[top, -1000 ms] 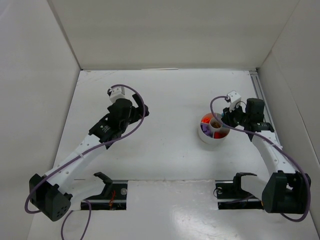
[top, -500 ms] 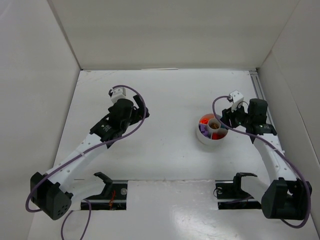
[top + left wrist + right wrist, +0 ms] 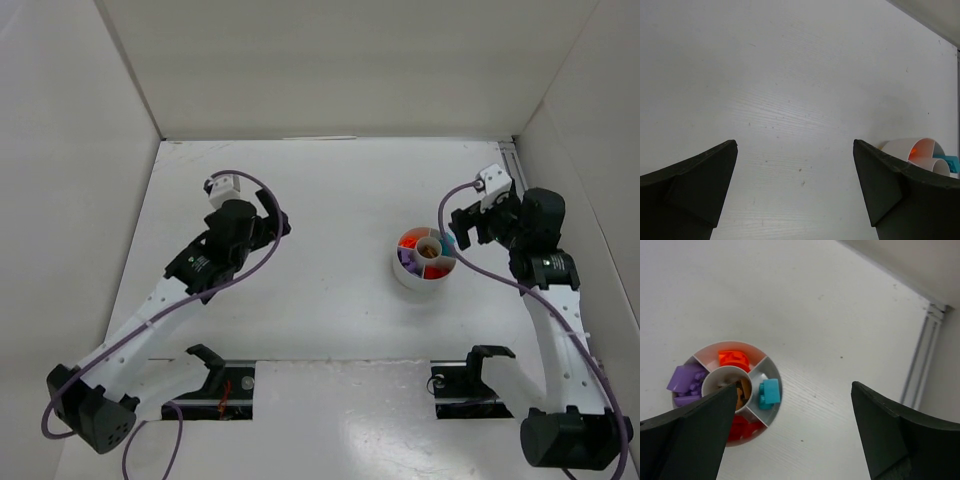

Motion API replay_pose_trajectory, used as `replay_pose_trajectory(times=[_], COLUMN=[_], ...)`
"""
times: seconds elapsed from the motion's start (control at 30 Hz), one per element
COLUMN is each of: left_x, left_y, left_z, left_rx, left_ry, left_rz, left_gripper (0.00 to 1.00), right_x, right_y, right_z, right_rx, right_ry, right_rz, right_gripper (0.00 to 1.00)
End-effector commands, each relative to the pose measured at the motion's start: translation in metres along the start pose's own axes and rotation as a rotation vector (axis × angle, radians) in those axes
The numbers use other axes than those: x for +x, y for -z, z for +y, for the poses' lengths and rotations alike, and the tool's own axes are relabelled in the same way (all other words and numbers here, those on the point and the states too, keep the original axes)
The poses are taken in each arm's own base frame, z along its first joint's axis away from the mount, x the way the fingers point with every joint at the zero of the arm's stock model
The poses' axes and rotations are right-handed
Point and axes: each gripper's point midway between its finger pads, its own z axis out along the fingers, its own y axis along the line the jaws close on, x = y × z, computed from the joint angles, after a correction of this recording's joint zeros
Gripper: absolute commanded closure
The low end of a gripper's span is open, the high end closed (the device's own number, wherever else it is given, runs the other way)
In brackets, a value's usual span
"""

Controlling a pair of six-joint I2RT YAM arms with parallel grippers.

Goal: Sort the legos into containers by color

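Setting: white tabletop (image 3: 330,300), walled in white on three sides.
Top view, change: the right arm (image 3: 545,270) has drawn back from the bowl (image 3: 425,258). A second ago the right jaws hung over the bowl; now they sit off its right rim. The left arm (image 3: 190,270) has shifted slightly leftward, and the bowl has moved a touch to the left.
Top view, position: the bowl is right of centre, just beside the right jaws and well apart from the left jaws.
Top view, writing: a small mark on the left arm, too small to read.
Left wrist view, jaws: the left jaws are spread and empty, with bare tabletop between the fingers (image 3: 690,195).
Left wrist view, bowl: at the lower right edge, partly behind the right-hand finger.
Right wrist view, jaws: the right jaws are spread and empty, fingers (image 3: 685,435) dark at the bottom corners.
Right wrist view, bowl: at the lower left, partly hidden by the left-hand finger.
Right wrist view, legos: orange piece (image 3: 733,359) in the far wedge, teal piece (image 3: 769,391) in the right wedge, purple pieces (image 3: 685,380) in the left wedge, red pieces (image 3: 742,427) in the near wedge, brown piece (image 3: 743,390) in the centre cup.
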Motion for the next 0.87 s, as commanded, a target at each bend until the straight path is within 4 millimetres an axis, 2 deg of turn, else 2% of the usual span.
replay_pose_trajectory(times=[0.0,0.07,0.1,0.13,0.17,0.2,0.33,0.47,0.53,0.57,0.7,0.83], left_x=[-0.031,-0.032,-0.027,-0.024,-0.025,-0.018,-0.011,-0.02,-0.022,-0.019,-0.013,-0.01], left_y=[0.031,0.045,0.047,0.05,0.057,0.058,0.071,0.08,0.081,0.079,0.079,0.078], left_z=[0.017,0.032,0.044,0.05,0.055,0.066,0.084,0.078,0.073,0.073,0.076,0.074], left_rx=[-0.057,-0.092,-0.125,-0.14,-0.136,-0.165,-0.192,-0.129,-0.089,-0.09,-0.11,-0.107], left_ry=[0.05,0.101,0.105,0.117,0.149,0.134,0.171,0.21,0.206,0.205,0.189,0.18], left_rz=[-0.109,-0.129,-0.135,-0.137,-0.153,-0.143,-0.155,-0.196,-0.205,-0.204,-0.174,-0.162], left_gripper=[0.0,0.0,0.0,0.0,0.0,0.0,0.0,0.0,0.0,0.0,0.0,0.0], right_x=[-0.011,-0.006,-0.001,0.005,0.015,0.021,0.028,0.021,0.028,0.023,0.03,0.028], right_y=[0.032,0.044,0.056,0.06,0.063,0.069,0.073,0.08,0.082,0.083,0.079,0.077], right_z=[-0.028,-0.04,-0.053,-0.057,-0.058,-0.063,-0.064,-0.062,-0.058,-0.057,-0.052,-0.048], right_rx=[0.184,0.269,0.363,0.395,0.425,0.478,0.537,0.564,0.568,0.564,0.533,0.505], right_ry=[0.026,0.022,0.009,0.005,-0.028,-0.041,-0.089,-0.083,-0.07,-0.066,-0.027,0.014], right_rz=[0.043,0.09,0.126,0.157,0.185,0.204,0.166,0.068,0.06,0.037,0.04,0.03], right_gripper=[0.0,0.0,0.0,0.0,0.0,0.0,0.0,0.0,0.0,0.0,0.0,0.0])
